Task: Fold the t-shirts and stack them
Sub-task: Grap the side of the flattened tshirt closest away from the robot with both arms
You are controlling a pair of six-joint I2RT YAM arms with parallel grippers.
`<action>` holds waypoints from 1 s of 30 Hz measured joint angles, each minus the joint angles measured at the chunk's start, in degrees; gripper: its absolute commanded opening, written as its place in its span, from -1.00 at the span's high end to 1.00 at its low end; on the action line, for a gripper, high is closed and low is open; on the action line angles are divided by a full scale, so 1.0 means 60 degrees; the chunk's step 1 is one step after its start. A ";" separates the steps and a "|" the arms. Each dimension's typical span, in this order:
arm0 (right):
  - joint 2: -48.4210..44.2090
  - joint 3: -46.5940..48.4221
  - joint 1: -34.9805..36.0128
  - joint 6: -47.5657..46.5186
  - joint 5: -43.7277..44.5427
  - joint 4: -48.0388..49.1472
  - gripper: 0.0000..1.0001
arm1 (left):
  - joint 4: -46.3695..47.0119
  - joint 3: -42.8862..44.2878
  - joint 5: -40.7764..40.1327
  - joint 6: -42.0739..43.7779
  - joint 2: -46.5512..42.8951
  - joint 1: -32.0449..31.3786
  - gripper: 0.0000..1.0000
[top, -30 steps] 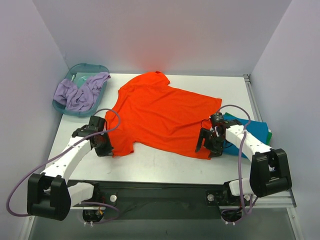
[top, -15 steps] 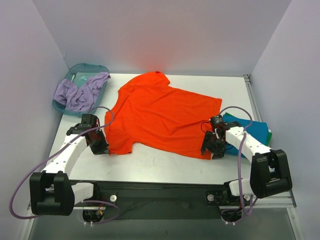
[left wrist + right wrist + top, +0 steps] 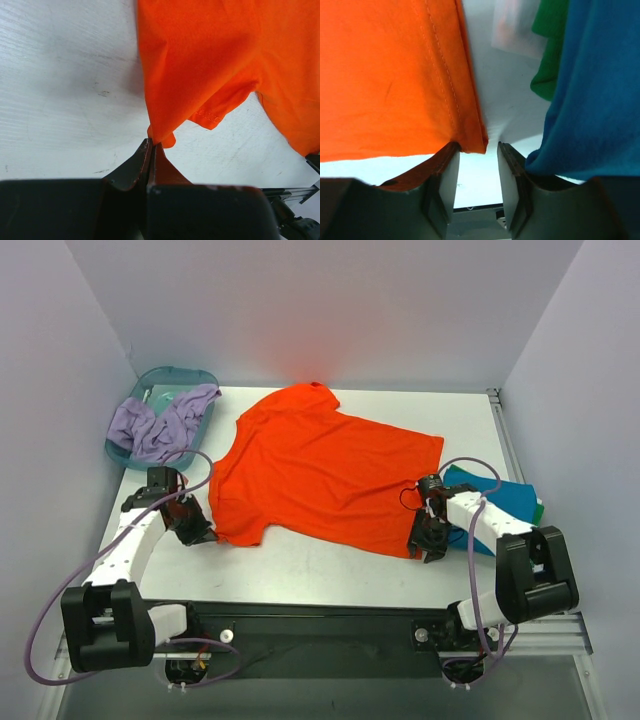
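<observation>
Hem [image 3: 428,495] of orange shirt [image 3: 320,470], lengthwise left-right, faces right; left hand [image 3: 151,142] pinches sleeve [image 3: 200,95], right hand [image 3: 476,150] half-open.

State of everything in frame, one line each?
orange t-shirt: unfolded, spread flat.
left tool: shut on the orange t-shirt near its sleeve.
right tool: open, jaws astride the orange t-shirt's hem corner.
blue t-shirt: folded, lying on the green t-shirt.
green t-shirt: mostly hidden under the blue t-shirt.
basin: upright, holding cloth.
lavender cloth: crumpled, draped over the basin rim.
</observation>
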 measured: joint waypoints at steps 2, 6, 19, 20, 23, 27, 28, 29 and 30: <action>0.0149 0.0000 0.0000 0.0000 0.0029 0.0051 0.33 | 0.0004 0.0000 0.0051 0.0000 -0.0004 0.0080 1.00; 0.0288 0.0000 0.0000 0.0011 -0.0015 0.0160 0.54 | 0.0000 0.0000 0.0149 0.0007 -0.0007 0.0200 1.00; 0.0299 -0.0007 0.0084 0.0091 -0.0379 0.0182 1.00 | -0.0525 0.0681 0.0459 0.0280 -0.0299 0.0831 1.00; 0.0291 -0.0025 0.0149 0.0106 -0.0430 0.0149 1.00 | -0.0608 0.0758 0.0452 0.0310 -0.0412 0.0878 1.00; 0.0157 -0.0168 0.0386 0.0120 -0.0616 -0.0015 1.00 | -0.0976 0.0889 0.0372 0.0441 -0.0783 0.0936 1.00; -0.0295 -0.0419 0.0612 0.0149 -0.0816 -0.0474 1.00 | -0.1574 0.0896 0.0135 0.0557 -0.1271 0.0940 1.00; -0.0426 -0.0444 0.0652 0.0149 -0.0849 -0.0608 1.00 | -0.1723 0.0896 0.0051 0.0594 -0.1392 0.0940 1.00; -0.0557 -0.0459 0.0696 0.0149 -0.0878 -0.0750 1.00 | -0.1916 0.0896 -0.0058 0.0630 -0.1523 0.0940 1.00; -0.0714 -0.0459 0.0703 0.0149 -0.0911 -0.0933 1.00 | -0.2076 0.0896 -0.0135 0.0681 -0.1632 0.0940 1.00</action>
